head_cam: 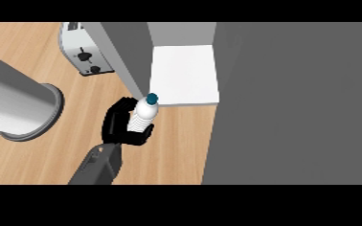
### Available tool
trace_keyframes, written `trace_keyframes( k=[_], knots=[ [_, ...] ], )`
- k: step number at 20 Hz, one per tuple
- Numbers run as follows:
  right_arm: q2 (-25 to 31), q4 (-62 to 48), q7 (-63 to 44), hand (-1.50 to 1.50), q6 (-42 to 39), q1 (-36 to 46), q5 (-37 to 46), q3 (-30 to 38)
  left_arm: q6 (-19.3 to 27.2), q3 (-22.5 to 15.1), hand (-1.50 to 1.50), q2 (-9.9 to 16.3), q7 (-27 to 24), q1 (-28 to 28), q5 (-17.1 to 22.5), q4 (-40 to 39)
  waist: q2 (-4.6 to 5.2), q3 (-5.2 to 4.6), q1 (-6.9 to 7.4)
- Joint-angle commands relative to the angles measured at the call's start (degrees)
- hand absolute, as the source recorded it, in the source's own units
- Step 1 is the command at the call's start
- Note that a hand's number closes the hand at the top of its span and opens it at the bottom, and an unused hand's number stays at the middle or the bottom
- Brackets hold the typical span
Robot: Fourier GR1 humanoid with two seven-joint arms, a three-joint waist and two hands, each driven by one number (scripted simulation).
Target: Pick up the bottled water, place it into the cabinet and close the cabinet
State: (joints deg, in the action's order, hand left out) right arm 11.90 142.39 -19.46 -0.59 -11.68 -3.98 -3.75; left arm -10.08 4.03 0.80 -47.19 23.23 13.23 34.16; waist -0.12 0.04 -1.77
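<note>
The bottled water is a white ribbed bottle with a dark teal cap, held upright over the wooden counter. My left hand is shut on it, fingers curled round its far side and thumb round its near side, hiding the lower body. The bottle's cap stands just before the front left corner of the cabinet's white shelf. The cabinet's left wall is a grey panel running along the shelf's left side right beside my fingers. My right hand shows nowhere.
A silver toaster with black knobs stands beyond the cabinet's left wall at the back left. A large metal cylinder fills the left edge. The cabinet's broad grey open door covers the right half.
</note>
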Motion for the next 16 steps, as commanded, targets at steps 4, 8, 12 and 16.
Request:
trace_keyframes(
  k=[4, 8, 12, 16],
  knots=[
    [1.9, 3.6, 0.1, -1.50, -5.1, -3.4, -16.5, 13.3, 3.2, -10.0, 1.50, -0.8, 5.1, 3.7, 7.0, 3.6, -0.19, 0.04, 0.09],
    [-0.4, -2.8, 6.3, -1.50, -7.9, -4.0, -16.6, 15.0, 6.8, -15.1, 1.50, -0.8, 8.9, 4.1, 14.1, 7.4, -0.17, 0.06, -0.02],
    [0.1, -1.9, 3.2, -1.50, -8.0, -2.7, -18.4, 17.5, 12.0, -19.7, 1.50, -0.7, 11.2, 5.9, 16.9, 10.8, -0.23, 0.00, -0.24],
    [1.0, -7.1, 4.6, -1.50, -9.7, 0.3, -20.8, 19.8, 17.9, -22.0, 1.50, -0.7, 13.2, 10.3, 20.5, 12.1, -0.06, 0.00, -1.24]
  ],
)
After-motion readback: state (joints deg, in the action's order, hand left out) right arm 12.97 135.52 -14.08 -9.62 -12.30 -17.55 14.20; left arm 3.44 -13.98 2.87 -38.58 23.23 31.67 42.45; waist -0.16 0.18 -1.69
